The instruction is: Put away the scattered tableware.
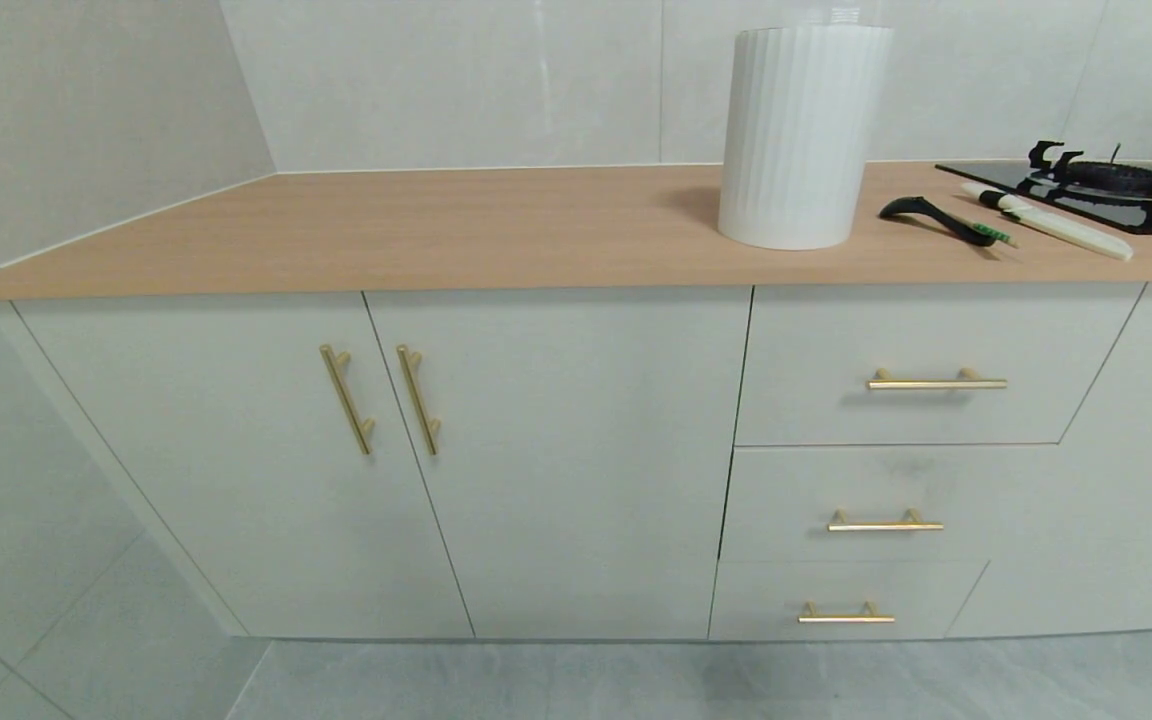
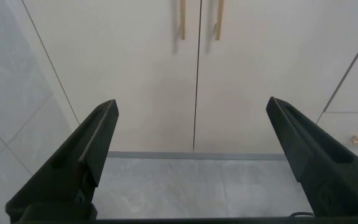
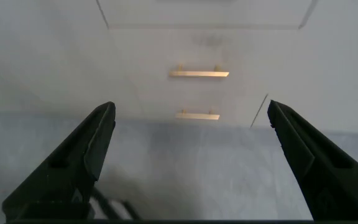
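The left claw (image 2: pixel 191 109) is spread wide, with nothing between its fingers and touching nothing, and faces the doors (image 2: pixel 260 74) low and to the left of the white ribbed holder (image 1: pixel 801 135). The right claw (image 3: pixel 190 109) is just as wide apart and empty, and faces the lower drawers (image 3: pixel 197 50) beneath and to the right of the holder. The tableware lies on the counter (image 1: pixel 386 225) just right of the holder: a black-handled tool (image 1: pixel 936 217) nearest it and a white knife (image 1: pixel 1051 222) beyond that, by the hob (image 1: pixel 1106 180).
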You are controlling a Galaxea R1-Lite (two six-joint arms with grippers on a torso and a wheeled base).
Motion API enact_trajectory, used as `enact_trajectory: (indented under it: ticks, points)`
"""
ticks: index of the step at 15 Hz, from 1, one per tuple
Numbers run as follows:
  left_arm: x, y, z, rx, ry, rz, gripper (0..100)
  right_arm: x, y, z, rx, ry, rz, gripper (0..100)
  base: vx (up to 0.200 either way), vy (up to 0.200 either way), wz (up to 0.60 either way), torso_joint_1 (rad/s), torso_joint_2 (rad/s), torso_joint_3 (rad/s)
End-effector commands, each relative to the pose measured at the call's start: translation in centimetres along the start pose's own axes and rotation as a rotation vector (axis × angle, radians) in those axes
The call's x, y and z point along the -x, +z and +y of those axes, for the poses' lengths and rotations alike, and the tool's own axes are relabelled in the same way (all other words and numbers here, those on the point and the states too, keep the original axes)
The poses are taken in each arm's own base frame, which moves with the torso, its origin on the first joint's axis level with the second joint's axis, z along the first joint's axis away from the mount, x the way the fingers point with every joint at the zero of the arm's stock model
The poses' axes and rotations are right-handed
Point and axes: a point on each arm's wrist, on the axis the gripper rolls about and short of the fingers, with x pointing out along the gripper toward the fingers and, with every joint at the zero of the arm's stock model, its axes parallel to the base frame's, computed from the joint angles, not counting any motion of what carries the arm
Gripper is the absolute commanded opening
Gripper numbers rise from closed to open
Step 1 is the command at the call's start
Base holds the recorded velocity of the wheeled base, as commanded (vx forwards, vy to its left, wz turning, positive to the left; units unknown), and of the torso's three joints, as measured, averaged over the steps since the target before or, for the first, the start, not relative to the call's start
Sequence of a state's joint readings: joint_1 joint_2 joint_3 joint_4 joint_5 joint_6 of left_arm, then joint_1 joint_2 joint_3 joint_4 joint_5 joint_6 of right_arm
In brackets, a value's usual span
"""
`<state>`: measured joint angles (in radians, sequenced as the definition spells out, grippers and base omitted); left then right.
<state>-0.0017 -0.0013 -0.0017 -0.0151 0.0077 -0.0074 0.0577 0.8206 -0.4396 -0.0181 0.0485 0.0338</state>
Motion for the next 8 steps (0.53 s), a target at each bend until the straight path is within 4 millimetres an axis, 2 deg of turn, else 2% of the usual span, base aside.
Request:
enact_trajectory:
  ticks: [1, 2, 3, 4, 6, 7, 8]
  points:
    - [0.0, 0.0, 0.0, 0.000, 0.002, 0.001, 100, -13.4, 3.1, -0.3, -0.020, 0.037, 0.302, 100, 0.000, 0.000, 0.00, 0.000, 0.00, 0.000]
    - [0.0, 0.0, 0.0, 0.000, 0.000, 0.001, 100, -14.4, 3.0, -0.3, -0.020, 0.036, 0.315, 100, 0.000, 0.000, 0.00, 0.000, 0.00, 0.000]
    - [0.0, 0.0, 0.0, 0.000, 0.000, 0.001, 100, -17.6, 2.0, -0.7, -0.019, 0.028, 0.349, 100, 0.000, 0.000, 0.00, 0.000, 0.00, 0.000]
    - [0.0, 0.0, 0.0, 0.000, 0.000, 0.001, 100, -18.7, 1.7, -0.9, -0.011, 0.023, 0.355, 100, 0.000, 0.000, 0.00, 0.000, 0.00, 0.000]
    - [0.0, 0.0, 0.0, 0.000, 0.000, 0.001, 100, -22.5, -0.2, -1.7, -0.013, 0.005, 0.395, 100, 0.000, 0.000, 0.00, 0.000, 0.00, 0.000]
    - [0.0, 0.0, 0.0, 0.002, 0.002, 0.001, 100, -23.6, -0.7, -2.0, -0.016, -0.005, 0.408, 100, 0.000, 0.000, 0.00, 0.000, 0.00, 0.000]
    - [0.0, 0.0, 0.0, 0.000, 0.002, 0.001, 100, -26.0, -2.2, -3.1, -0.034, -0.029, 0.448, 100, 0.000, 0.000, 0.00, 0.000, 0.00, 0.000]
